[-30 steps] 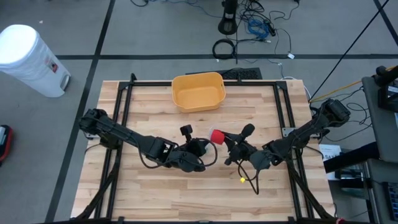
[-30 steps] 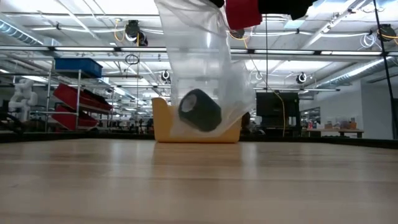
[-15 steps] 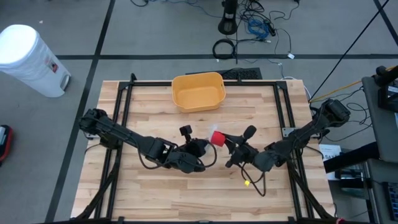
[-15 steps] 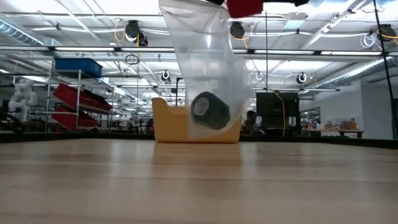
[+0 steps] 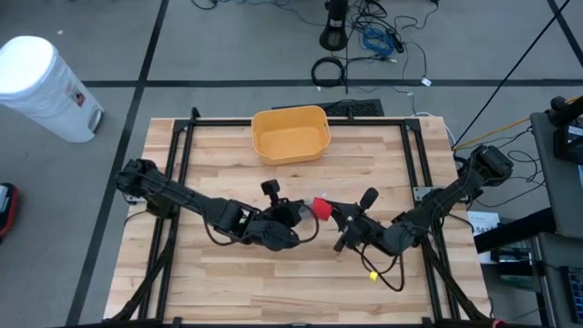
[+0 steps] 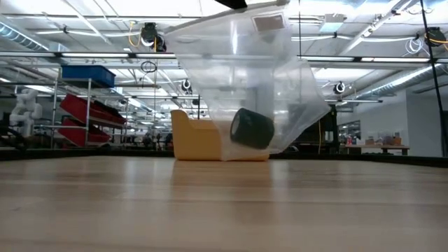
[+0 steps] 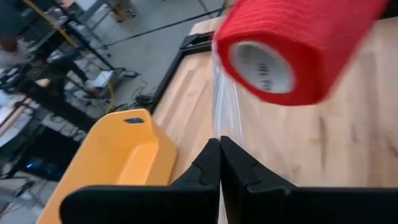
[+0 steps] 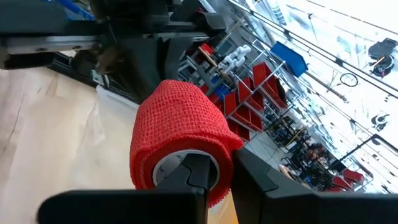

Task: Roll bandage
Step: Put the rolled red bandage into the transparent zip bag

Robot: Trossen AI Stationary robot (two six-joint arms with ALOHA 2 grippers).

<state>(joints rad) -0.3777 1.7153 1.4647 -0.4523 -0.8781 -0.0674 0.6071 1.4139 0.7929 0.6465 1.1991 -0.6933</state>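
Two grippers noted mid-table: right gripper point(image 5: 339, 219) clamped on red bandage roll point(image 5: 322, 209), core axis pointing toward left gripper point(image 5: 293, 215), just beside, pinched shut on clear bag point(image 6: 241, 77) holding dark roll point(image 6: 252, 128).

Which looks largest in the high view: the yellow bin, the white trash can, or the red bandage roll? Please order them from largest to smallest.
1. White trash can, on the floor beside the table.
2. Yellow bin; it looks close to the can in size, so this order is unsure.
3. Red bandage roll, clearly the smallest.
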